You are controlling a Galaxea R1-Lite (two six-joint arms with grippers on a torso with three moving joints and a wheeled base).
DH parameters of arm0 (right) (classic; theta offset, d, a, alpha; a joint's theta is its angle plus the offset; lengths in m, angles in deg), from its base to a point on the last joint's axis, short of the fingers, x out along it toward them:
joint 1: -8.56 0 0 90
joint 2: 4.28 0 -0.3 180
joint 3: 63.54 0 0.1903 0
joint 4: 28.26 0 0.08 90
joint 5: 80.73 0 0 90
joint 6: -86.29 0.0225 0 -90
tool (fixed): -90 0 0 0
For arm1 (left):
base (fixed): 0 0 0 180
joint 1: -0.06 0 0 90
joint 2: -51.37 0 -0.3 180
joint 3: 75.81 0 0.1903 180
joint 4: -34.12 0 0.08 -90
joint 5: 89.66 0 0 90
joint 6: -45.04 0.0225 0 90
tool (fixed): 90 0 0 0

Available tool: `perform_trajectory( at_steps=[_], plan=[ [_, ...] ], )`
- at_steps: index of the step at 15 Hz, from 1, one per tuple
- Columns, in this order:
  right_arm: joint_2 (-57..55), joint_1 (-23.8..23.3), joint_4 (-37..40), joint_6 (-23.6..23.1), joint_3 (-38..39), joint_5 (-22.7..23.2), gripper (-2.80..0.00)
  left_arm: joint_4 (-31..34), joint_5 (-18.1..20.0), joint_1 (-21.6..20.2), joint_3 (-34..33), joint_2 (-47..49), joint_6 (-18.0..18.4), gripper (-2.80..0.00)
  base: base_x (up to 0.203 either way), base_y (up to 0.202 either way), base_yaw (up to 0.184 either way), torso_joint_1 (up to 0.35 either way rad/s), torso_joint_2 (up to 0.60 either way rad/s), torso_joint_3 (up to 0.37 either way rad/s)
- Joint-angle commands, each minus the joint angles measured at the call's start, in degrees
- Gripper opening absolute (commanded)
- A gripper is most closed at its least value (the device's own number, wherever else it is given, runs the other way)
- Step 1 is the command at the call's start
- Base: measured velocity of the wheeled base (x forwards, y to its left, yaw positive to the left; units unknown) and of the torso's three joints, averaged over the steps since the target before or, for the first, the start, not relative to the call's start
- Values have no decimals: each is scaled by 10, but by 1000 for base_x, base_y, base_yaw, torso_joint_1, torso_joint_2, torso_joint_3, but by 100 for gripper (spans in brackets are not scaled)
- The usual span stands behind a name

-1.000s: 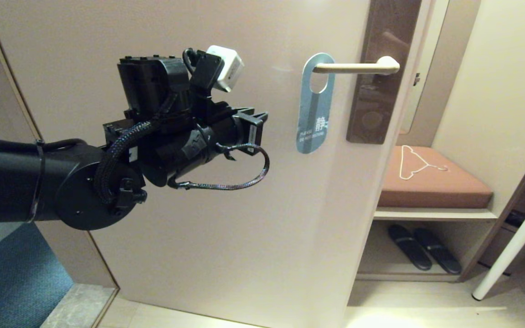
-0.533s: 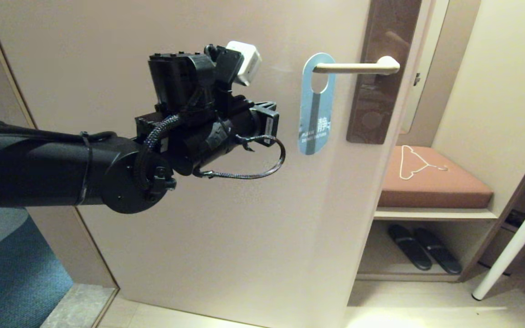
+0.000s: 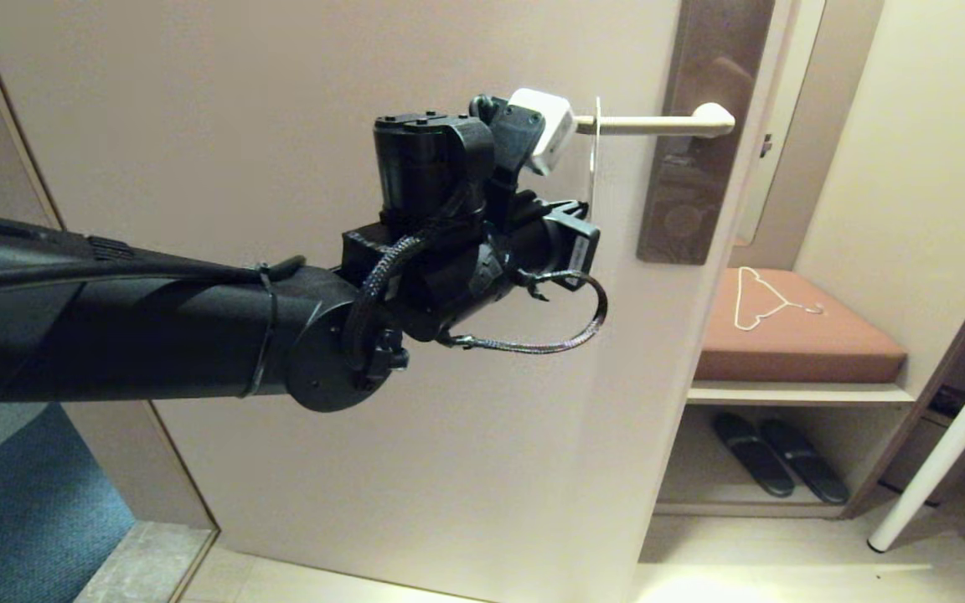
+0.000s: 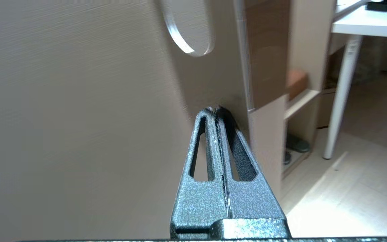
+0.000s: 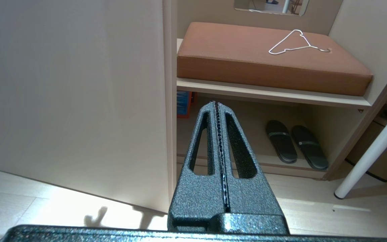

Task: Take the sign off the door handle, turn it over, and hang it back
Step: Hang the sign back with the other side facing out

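Right now my left gripper (image 4: 217,111) is squeezed tight shut, close up to the door, just under the sign's oval hole. I cannot tell if it pinches the sign or only pushes it. The sign (image 3: 596,159) hangs on the door handle (image 3: 658,125), near its free end, turned so I see only its thin edge.

To do this well, I should hold the card firmly and slide it straight along the handle and off the end. No tugging down, or it may bend.

My right gripper (image 5: 217,104) is shut too, parked low by the shelf. I cannot read any words.
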State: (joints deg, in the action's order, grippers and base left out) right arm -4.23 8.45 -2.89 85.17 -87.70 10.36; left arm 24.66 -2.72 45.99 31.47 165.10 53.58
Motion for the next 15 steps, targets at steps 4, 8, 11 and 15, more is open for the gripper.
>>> perform_trajectory(
  at_steps=[4, 8, 11, 15],
  plan=[
    [0, 0, 0, 0, 0, 0, -280, 1, 0, 25, 21, 17, 2, -280, 0, 0, 0, 0, 0, 0],
    [0, 0, 0, 0, 0, 0, -280, 10, 0, 27, 55, 36, 2, -280, 0, 0, 0, 0, 0, 0],
    [0, 0, 0, 0, 0, 0, -280, 14, 0, 27, 85, 61, 2, -280, 0, 0, 0, 0, 0, 0],
    [0, 0, 0, 0, 0, 0, -280, 20, 0, 19, 95, 80, 2, -280, 0, 0, 0, 0, 0, 0]
  ],
)
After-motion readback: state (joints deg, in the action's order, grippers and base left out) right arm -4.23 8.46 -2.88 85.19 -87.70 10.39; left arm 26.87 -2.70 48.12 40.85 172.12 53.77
